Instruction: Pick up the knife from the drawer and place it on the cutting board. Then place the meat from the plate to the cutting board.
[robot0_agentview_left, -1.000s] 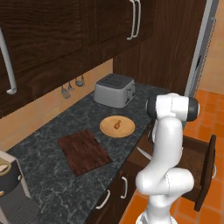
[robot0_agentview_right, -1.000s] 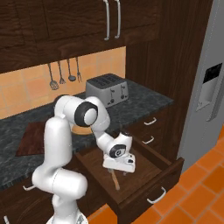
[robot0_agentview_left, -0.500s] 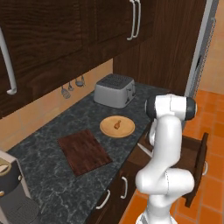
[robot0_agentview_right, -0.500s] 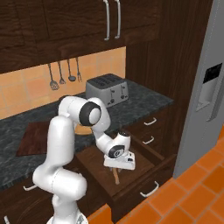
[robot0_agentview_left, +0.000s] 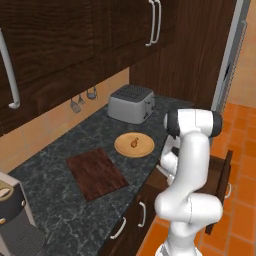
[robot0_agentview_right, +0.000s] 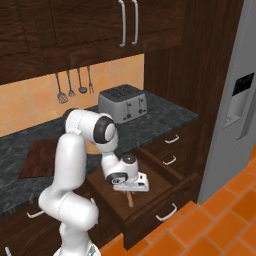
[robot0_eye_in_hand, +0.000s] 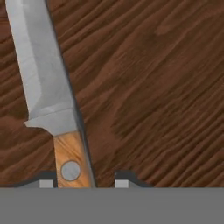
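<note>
**Mara:** Hand (robot0_agentview_right: 131, 189) first: it sits low in the drawer (robot0_agentview_right: 165, 192), and its jaws, wide apart a second ago, are still open around the knife's handle. From the hand's own camera the two tips flank the tan handle, one tight against it, the other with a sliver of drawer floor showing.

**Ivo:** So is the knife (robot0_eye_in_hand: 50, 100) clamped?

**Mara:** Not yet; the jaws haven't closed on the knife. It hasn't left the drawer floor, blade flat on the wood.

**Ivo:** And the counter (robot0_agentview_left: 75, 135)?

**Mara:** Biggest to smallest: the cutting board (robot0_agentview_left: 96, 173) lies bare mid-counter, near the front edge. The plate (robot0_agentview_left: 134, 144) sits just beside it toward the toaster (robot0_agentview_left: 131, 103), carrying the meat (robot0_agentview_left: 133, 142).

**Ivo:** Meaning?

**Mara:** Grasp still has to close; the lift and carry to the board come after, then the meat. An off-centre hold could let the blade swing.
</note>
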